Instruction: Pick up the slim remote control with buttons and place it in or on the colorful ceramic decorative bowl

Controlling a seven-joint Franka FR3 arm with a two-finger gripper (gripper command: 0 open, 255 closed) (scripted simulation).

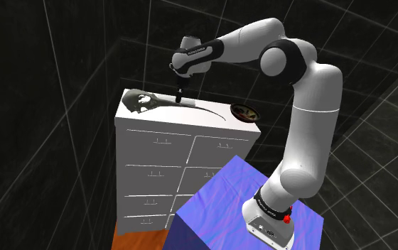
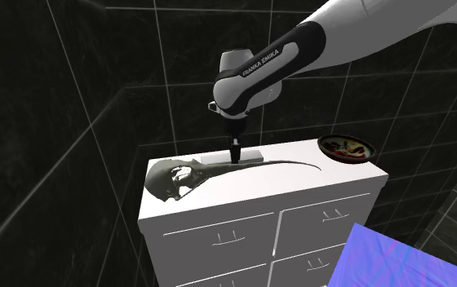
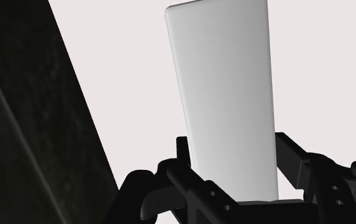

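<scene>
The slim remote [image 3: 224, 95] is drawn as a plain pale grey slab without visible buttons. It lies flat on the white dresser top [image 2: 251, 186], near the back edge. My black gripper [image 3: 235, 159] points straight down over the middle of the remote [image 2: 254, 153] and is shut on it, one finger on each long side. In the shoulder view the gripper [image 1: 178, 99] touches down on the remote [image 1: 187, 102]. The dark, colourful bowl [image 2: 347, 147] stands apart at the dresser's far corner, seen as a small dish [image 1: 245, 112] at the shoulder view's right.
A dark bird skull with a long thin beak [image 2: 178, 179] lies on the dresser in front of the remote, its beak stretching toward the bowl. The dresser has several drawers [image 1: 155, 163]. My stand, draped in blue [image 1: 219, 206], is at the lower right. Dark tiled walls surround everything.
</scene>
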